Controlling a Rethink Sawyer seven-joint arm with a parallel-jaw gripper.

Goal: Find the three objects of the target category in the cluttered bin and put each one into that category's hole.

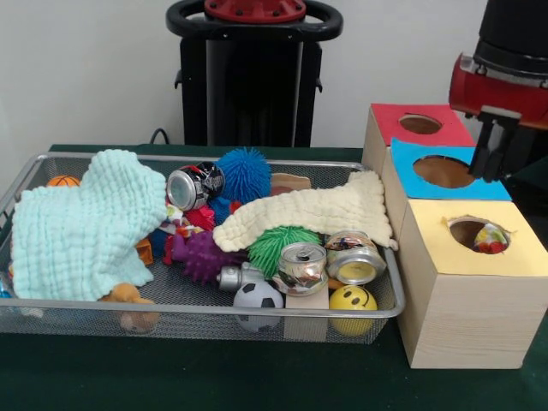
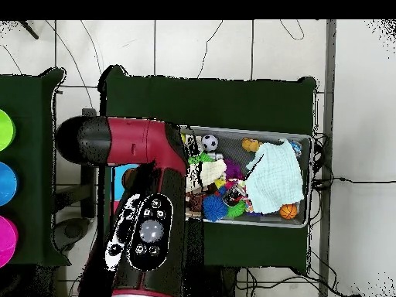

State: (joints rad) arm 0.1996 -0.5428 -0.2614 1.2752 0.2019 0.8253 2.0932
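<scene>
The wire mesh bin (image 1: pixel 205 310) lies at the left, full of toys; it also shows in the overhead view (image 2: pixel 311 182). The yellow-faced wood box (image 1: pixel 462 300) stands right of it. A white dotted cloth (image 1: pixel 490 240) sits inside its round hole (image 1: pixel 467 229). A bit of white dotted fabric (image 1: pixel 178 224) peeks out between the mint cloth and a purple spiky ball. My gripper (image 1: pixel 495 163) hangs above the blue-faced box, behind the yellow box, closed and empty. In the overhead view the arm hides the gripper and the boxes.
A mint-green knit cloth (image 1: pixel 81 227) covers the bin's left part and a cream knit cloth (image 1: pixel 308 214) drapes over its middle. Cans, spiky balls, a small football and a smiley ball lie around them. The blue-faced box (image 1: pixel 409 164) and red-faced box (image 1: pixel 390 120) stand behind the yellow one.
</scene>
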